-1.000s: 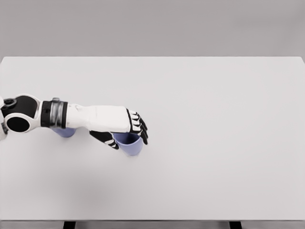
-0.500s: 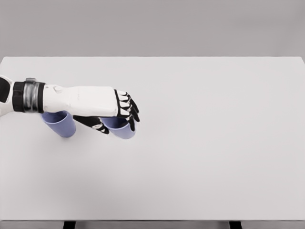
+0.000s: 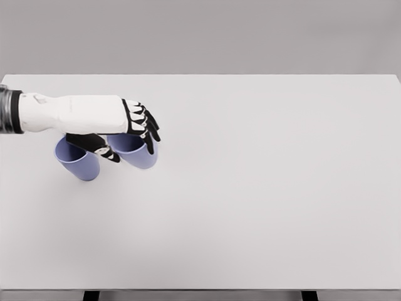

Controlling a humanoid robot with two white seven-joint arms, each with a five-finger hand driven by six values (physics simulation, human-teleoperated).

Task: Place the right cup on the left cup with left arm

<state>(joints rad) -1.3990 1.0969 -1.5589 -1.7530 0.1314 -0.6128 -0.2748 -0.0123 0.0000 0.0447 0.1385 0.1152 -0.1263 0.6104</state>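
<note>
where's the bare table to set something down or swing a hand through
Everything right of the held cup out to the table's right edge is bare, as is the near strip below both cups. The far left is crowded: left hand, held cup and standing cup sit close together.

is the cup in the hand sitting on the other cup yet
No. The held cup in the left hand is beside the left cup, not on it.

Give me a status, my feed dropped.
Left hand shut on right cup, carried above table. Left cup stands beside it, not stacked. Right arm out of view.
</note>
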